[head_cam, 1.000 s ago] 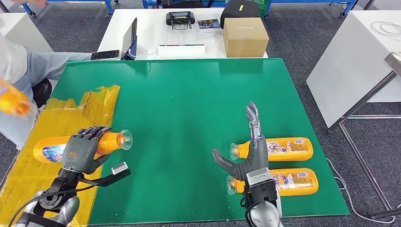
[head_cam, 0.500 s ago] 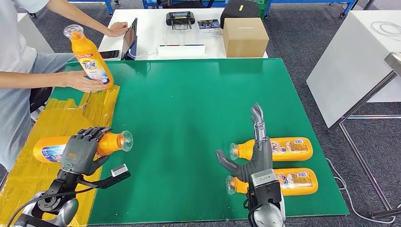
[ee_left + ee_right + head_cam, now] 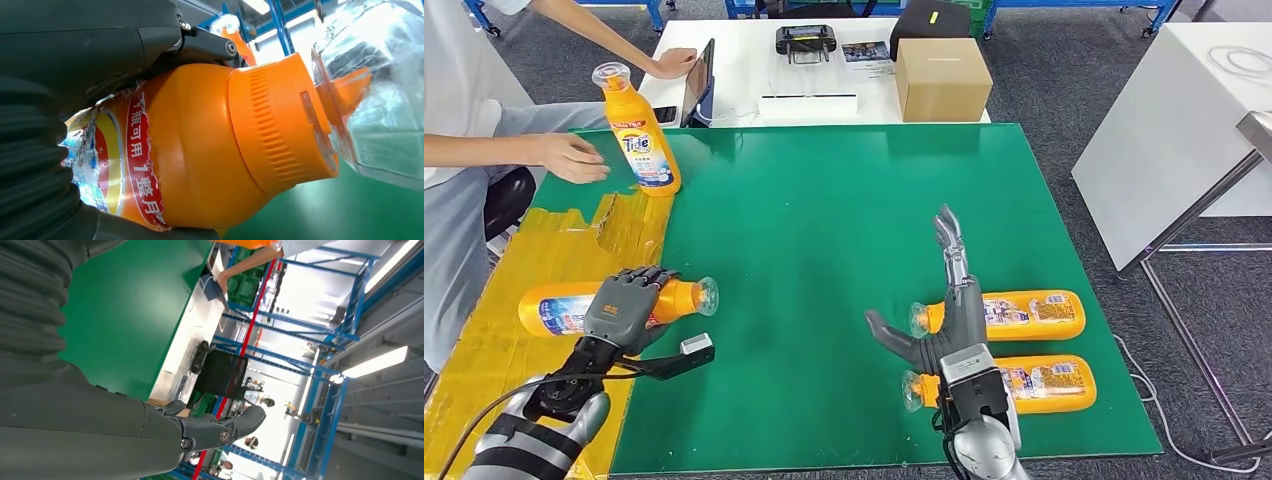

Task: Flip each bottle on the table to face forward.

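While the left hand [image 3: 624, 310] grips an orange plastic detergent bottle [image 3: 564, 310] held level above the yellow-taped part of the counter, clear cap inward, two like bottles [image 3: 1024, 315] lie beside the unclenched, empty right hand [image 3: 949, 320].

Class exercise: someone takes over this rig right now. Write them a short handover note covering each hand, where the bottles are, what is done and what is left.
Left hand: grips the neck end of a sideways bottle in the air over the yellow taped area, cap pointing toward the table's middle.
Right hand: open, fingers stretched forward, above two lying bottles on the green table.
Upright bottle: stands at the far left, label facing the robot; a person's hand is beside it.
Done: one bottle stands label-forward.
Left: the held bottle, then the two on the right.
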